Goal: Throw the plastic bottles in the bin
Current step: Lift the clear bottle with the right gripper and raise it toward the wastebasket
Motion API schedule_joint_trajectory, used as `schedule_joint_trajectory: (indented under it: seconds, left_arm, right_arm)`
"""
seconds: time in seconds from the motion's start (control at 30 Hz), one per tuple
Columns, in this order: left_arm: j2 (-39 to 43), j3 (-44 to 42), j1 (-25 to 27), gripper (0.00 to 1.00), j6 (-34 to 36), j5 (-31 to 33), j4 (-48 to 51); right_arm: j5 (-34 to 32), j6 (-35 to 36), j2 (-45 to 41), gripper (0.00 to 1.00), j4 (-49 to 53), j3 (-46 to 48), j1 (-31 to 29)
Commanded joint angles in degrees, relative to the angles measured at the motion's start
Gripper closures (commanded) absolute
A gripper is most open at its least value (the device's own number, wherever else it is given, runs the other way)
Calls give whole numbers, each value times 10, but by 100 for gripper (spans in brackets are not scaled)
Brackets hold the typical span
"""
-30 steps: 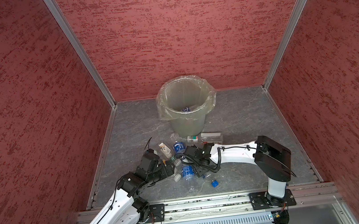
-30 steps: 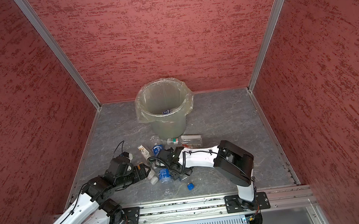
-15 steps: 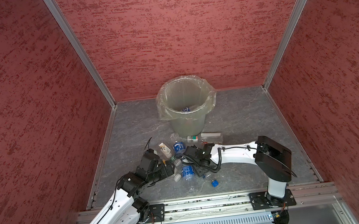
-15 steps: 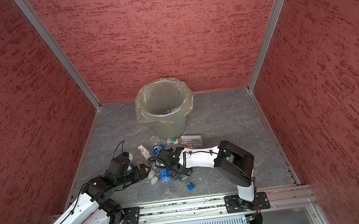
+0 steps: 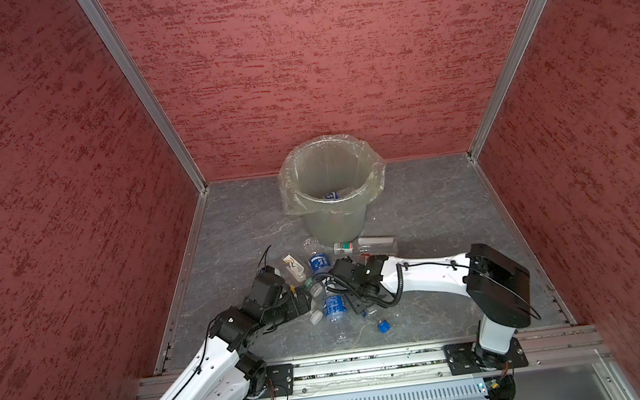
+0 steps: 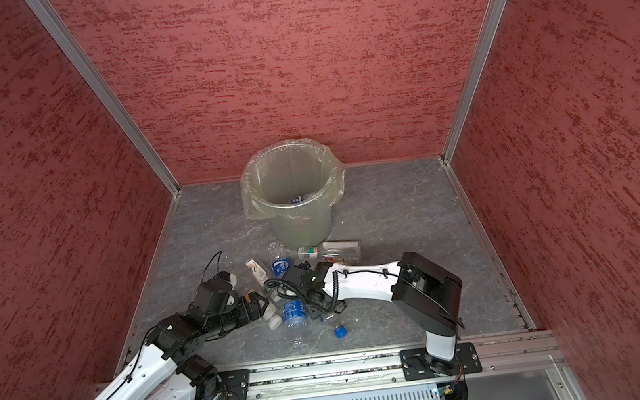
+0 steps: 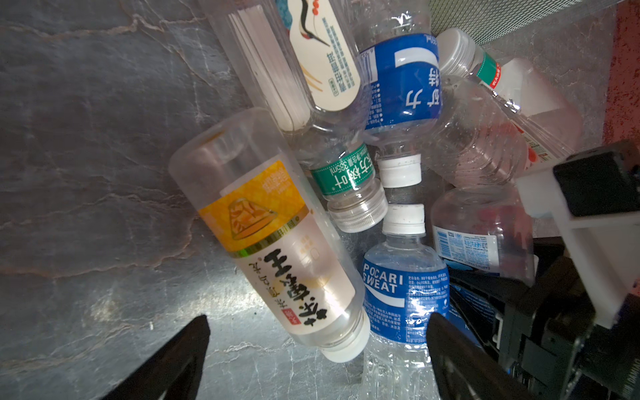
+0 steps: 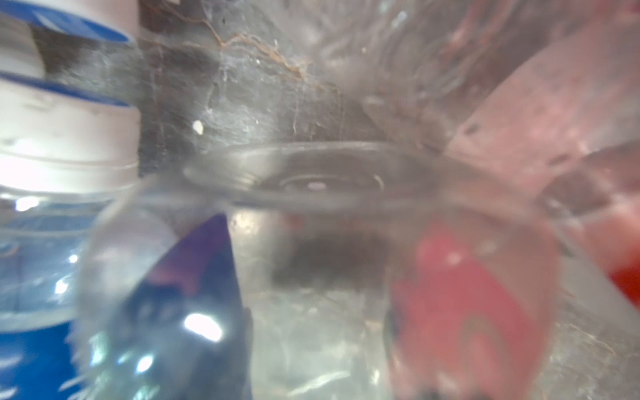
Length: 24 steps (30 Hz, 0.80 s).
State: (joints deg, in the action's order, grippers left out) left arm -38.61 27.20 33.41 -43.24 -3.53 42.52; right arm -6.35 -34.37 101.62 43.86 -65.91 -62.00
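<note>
Lying in a loose heap on the grey surface [image 5: 436, 211], the plastic bottles [image 5: 333, 305] sit between the two arms, just in front of the bin [image 5: 333, 224]. It stands upright towards the back, with its clear bag [image 5: 293, 196] folded over the rim. A blue-and-white label [image 5: 331, 196] shows inside it in both top views.

The left pincer [image 7: 318, 322] is spread wide, its fingers either side of the white-capped end of the yellow-labelled bottle [image 7: 263, 235]. That bottle lies flat beside the Pocari Sweat bottle [image 7: 405, 294], and neither finger visibly presses on it.

The right pincer [image 5: 358, 302] is down in the heap from the opposite side, against a small clear bottle [image 7: 481, 235] with a white and blue label. Its wrist view is filled with blurred clear plastic, so I cannot tell whether it grips that bottle or only brackets it.

The small clear bottle [image 5: 383, 325] lies at the edge of the heap, its blue cap towards the rail [image 5: 371, 363]
</note>
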Motion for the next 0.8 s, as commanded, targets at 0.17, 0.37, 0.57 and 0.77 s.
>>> schedule_joint_trajectory:
  seconds: [0.17, 0.37, 0.57, 0.77]
  left_arm:
    - [1, 12, 0, 2, 2, 3, 0]
    - [0, 12, 0, 2, 0, 0, -2]
    - [-1, 14, 0, 2, 0, 1, -3]
    - [-2, 12, 2, 2, -1, 0, -7]
  right_arm:
    - [-28, -10, -82, 54, -17, 34, -10]
    - [-57, -12, -145, 58, -35, 49, -11]
    - [-95, -7, -201, 60, -36, 54, -12]
    - [-129, -2, -273, 61, -64, 75, -12]
